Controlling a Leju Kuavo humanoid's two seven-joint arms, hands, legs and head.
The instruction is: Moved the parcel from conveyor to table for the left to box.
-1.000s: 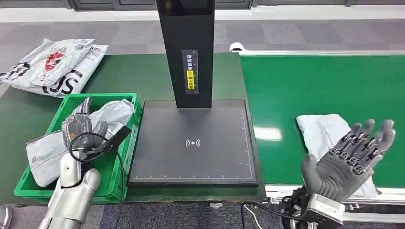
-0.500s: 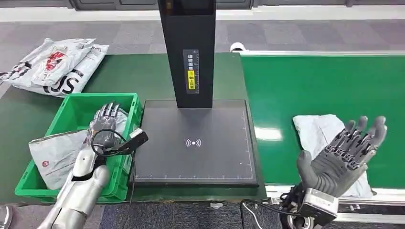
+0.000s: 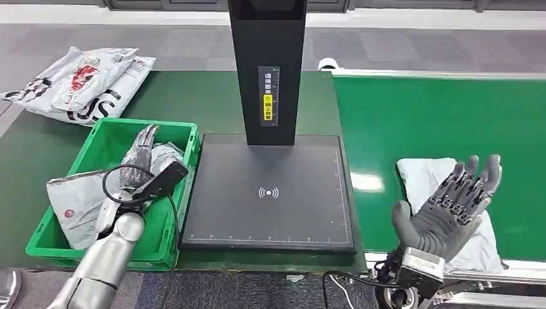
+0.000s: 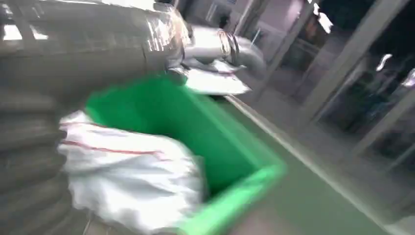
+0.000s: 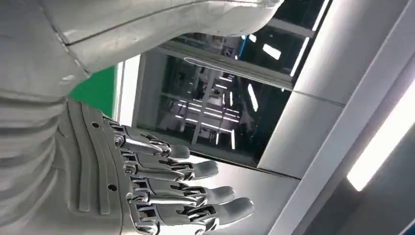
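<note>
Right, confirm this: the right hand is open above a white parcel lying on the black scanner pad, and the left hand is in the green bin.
One thing is wrong: the parcel lies on the green conveyor, not on the scanner pad; the head view shows it. The right hand is open above it, and the left hand is in the green bin.

White parcel (image 4: 132, 188) inside green bin (image 4: 230, 161)

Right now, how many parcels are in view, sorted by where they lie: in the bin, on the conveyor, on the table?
In the green bin: 2, a grey parcel and a white parcel under the left hand.
On the conveyor: 1 white parcel behind the right hand.
On the table: 2 printed bags, overlapping.
Total: 5.
</note>
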